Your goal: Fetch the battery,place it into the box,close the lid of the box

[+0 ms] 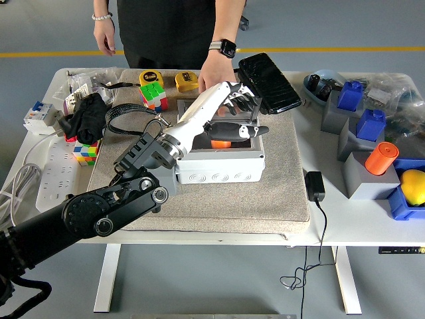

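The white bench (332, 219) carries a beige felt mat (265, 199) whose near edge lies just inside the bench's front rim, and the robot's black left arm (99, 216) comes in from the lower left corner and rises over that mat. Its white forearm slants up and to the right across the white plastic box (222, 165), which sits in the middle of the mat with its front wall facing the camera. The left hand (236, 109) hovers above the far part of the box, with its four dark fingers (242, 131) curled downward, gripping nothing; the thumb lies roughly level over the box's opening and the others reach toward the far rim. Under the forearm, inside the box, an orange battery (221, 143) shows in part, lying at the bottom of the box. The box's clear lid stands raised, partly hidden behind the hand. To the right of the mat, a black charger (315, 185) lies on the bare bench with its cable hanging off the front edge, and farther right stand grey and blue blocks with an orange cylinder (381, 158) and a yellow ball (413, 186). To the left lies a white power strip (53, 173). At the far edge of the mat sit a colour cube (153, 97), two yellow tape measures and a black pouch (269, 83). Beyond the bench stands a person in dark clothing, whose hand (211, 74) with a wristwatch rests fingers-down on the top edge of the raised lid at the back of the box, close to the robot's fingertips.
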Action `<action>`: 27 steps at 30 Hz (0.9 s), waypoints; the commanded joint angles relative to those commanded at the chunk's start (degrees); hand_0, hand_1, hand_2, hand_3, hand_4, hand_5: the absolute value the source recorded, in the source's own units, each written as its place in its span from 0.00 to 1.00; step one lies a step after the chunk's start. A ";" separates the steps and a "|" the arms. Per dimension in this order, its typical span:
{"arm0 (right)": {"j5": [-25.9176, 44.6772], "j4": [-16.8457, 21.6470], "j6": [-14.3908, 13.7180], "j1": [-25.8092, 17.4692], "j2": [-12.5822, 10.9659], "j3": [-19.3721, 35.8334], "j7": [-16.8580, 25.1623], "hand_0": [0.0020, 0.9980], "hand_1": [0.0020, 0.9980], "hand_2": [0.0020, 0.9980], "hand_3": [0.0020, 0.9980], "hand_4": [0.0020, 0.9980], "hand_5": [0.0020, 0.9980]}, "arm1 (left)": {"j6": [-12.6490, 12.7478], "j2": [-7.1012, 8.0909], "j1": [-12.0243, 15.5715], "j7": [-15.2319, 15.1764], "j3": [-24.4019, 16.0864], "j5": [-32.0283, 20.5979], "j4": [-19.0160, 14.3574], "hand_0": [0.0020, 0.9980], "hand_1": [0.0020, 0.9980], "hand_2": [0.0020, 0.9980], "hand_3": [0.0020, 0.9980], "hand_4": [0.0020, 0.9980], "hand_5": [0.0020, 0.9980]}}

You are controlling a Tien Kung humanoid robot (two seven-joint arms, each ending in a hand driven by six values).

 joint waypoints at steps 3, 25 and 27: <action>-0.03 -0.01 0.00 -0.01 0.02 0.11 -0.02 0.59 0.60 0.59 0.54 0.98 0.57 | -0.16 0.54 0.60 0.08 0.98 -0.16 0.36 0.40 0.54 0.51 0.52 0.97 0.40; 0.15 -0.04 -0.03 0.12 0.08 0.04 0.11 0.59 0.60 0.59 0.54 0.98 0.57 | 0.43 0.44 1.31 -1.37 4.99 -2.14 5.21 0.53 0.55 0.52 0.52 0.96 0.41; 0.13 0.00 -0.04 0.14 0.08 0.08 0.14 0.59 0.60 0.59 0.54 0.98 0.57 | 0.48 0.44 1.29 -1.42 5.02 -2.20 5.59 0.53 0.55 0.52 0.52 0.96 0.41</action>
